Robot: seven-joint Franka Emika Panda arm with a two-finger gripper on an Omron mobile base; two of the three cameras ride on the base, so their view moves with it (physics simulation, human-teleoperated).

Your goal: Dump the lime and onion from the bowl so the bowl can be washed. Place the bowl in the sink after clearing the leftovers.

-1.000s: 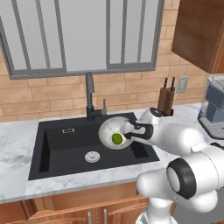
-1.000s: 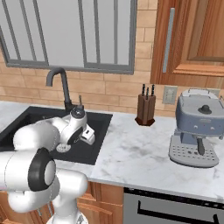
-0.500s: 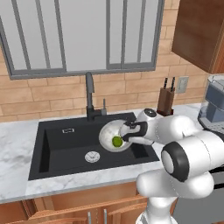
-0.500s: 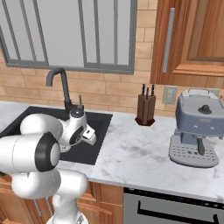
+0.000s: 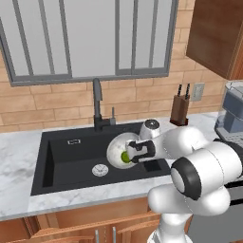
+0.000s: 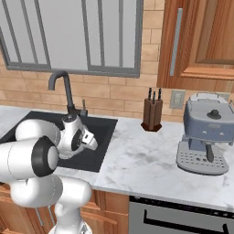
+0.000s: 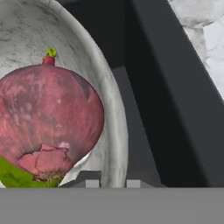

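Observation:
The pale marbled bowl [image 5: 117,148] hangs roughly upright over the right part of the black sink [image 5: 71,156], its opening turned upward. My gripper [image 5: 137,151] is shut on its right rim. The green lime [image 5: 126,156] lies inside, low against the wall. In the hand view the reddish onion [image 7: 48,122] sits inside the bowl [image 7: 114,127], with a sliver of lime [image 7: 13,177] below it. There my gripper [image 7: 112,183] pinches the rim, and the sink wall [image 7: 166,109] lies beyond.
The silver drain disc [image 5: 99,169] lies on the sink floor left of the bowl. The black faucet [image 5: 97,102] rises behind the basin. A knife block [image 5: 179,107] stands on the marble counter [image 6: 146,160] to the right, and a coffee machine [image 6: 208,132] farther right.
The arm has swung in closer and the bowl has sunk slightly over the sink while staying roughly upright. The grip on the rim is unchanged.

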